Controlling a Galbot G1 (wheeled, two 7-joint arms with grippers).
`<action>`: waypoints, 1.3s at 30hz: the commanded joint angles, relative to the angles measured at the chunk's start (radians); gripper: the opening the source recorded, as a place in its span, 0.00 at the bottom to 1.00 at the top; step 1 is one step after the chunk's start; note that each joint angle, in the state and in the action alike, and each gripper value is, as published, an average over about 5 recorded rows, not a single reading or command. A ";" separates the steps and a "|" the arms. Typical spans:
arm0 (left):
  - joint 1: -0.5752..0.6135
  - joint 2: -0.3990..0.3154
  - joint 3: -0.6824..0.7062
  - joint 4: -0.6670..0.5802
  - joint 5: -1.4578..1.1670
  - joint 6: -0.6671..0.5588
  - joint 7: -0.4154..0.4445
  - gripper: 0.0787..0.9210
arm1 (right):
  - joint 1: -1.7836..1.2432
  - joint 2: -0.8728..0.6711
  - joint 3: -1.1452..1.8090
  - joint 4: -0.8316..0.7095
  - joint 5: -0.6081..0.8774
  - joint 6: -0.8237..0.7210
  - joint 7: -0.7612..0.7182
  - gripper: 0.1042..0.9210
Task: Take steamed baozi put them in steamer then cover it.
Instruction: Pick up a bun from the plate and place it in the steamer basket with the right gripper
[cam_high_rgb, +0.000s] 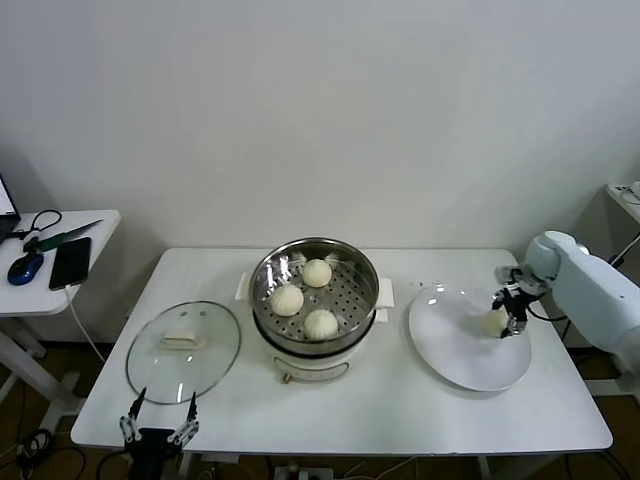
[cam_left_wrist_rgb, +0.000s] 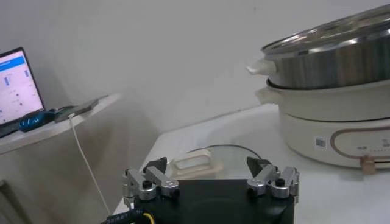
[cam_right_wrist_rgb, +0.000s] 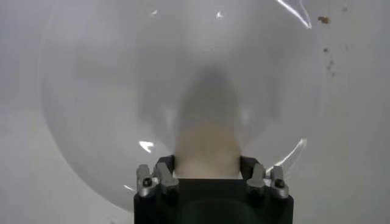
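Observation:
Three steamed baozi (cam_high_rgb: 317, 272) lie in the steel steamer (cam_high_rgb: 315, 241) at the middle of the table. A fourth baozi (cam_high_rgb: 494, 322) sits on the white plate (cam_high_rgb: 460, 350) at the right, and my right gripper (cam_high_rgb: 509, 315) is closing on it. The right wrist view shows that baozi (cam_right_wrist_rgb: 206, 149) between the fingers of the right gripper (cam_right_wrist_rgb: 206, 170), over the plate (cam_right_wrist_rgb: 109, 91). The glass cover (cam_high_rgb: 210, 360) lies flat on the table to the left of the steamer. My left gripper (cam_high_rgb: 158, 420) hangs open at the table's front left edge, just short of the cover; the left wrist view shows that gripper (cam_left_wrist_rgb: 210, 173) facing the cover's handle (cam_left_wrist_rgb: 194, 163).
A side table (cam_high_rgb: 95, 225) at the far left carries a mouse (cam_high_rgb: 24, 267), a phone (cam_high_rgb: 71, 261) and a laptop (cam_left_wrist_rgb: 15, 85), with a cable hanging down. The pot base (cam_left_wrist_rgb: 341, 128) stands under the steamer.

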 joint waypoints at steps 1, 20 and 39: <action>-0.001 0.000 0.010 -0.002 0.002 -0.002 0.001 0.88 | 0.172 -0.019 -0.190 0.096 0.189 -0.061 0.003 0.70; -0.007 0.015 0.085 0.003 0.004 -0.011 0.034 0.88 | 0.820 0.159 -0.843 0.452 0.967 -0.340 0.170 0.71; 0.020 0.038 0.088 0.007 -0.001 -0.031 0.042 0.88 | 0.796 0.412 -1.026 0.560 1.168 -0.414 0.300 0.72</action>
